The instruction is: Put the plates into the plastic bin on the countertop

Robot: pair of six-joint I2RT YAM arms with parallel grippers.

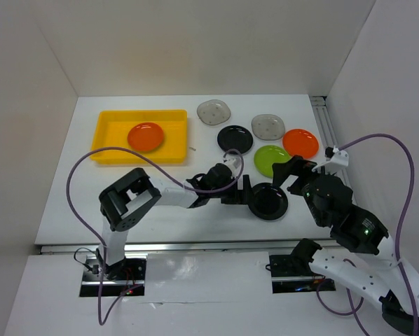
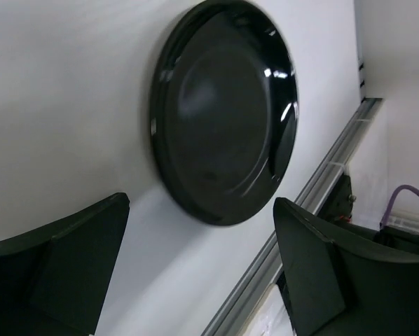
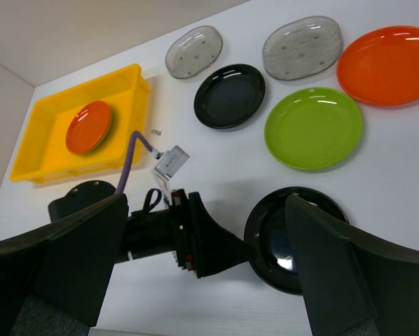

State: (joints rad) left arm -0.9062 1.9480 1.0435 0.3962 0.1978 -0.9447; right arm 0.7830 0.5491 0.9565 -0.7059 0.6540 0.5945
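Black plate [image 2: 223,112] alone in left wrist view, bin [image 1: 111,140] overhead

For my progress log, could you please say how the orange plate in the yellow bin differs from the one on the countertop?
The binned orange round plastic plate lies inside the yellow plastic bin, far left, already placed; the loose orange plate lies on the white countertop, far right, not yet placed. Both are round, shallow and orange.
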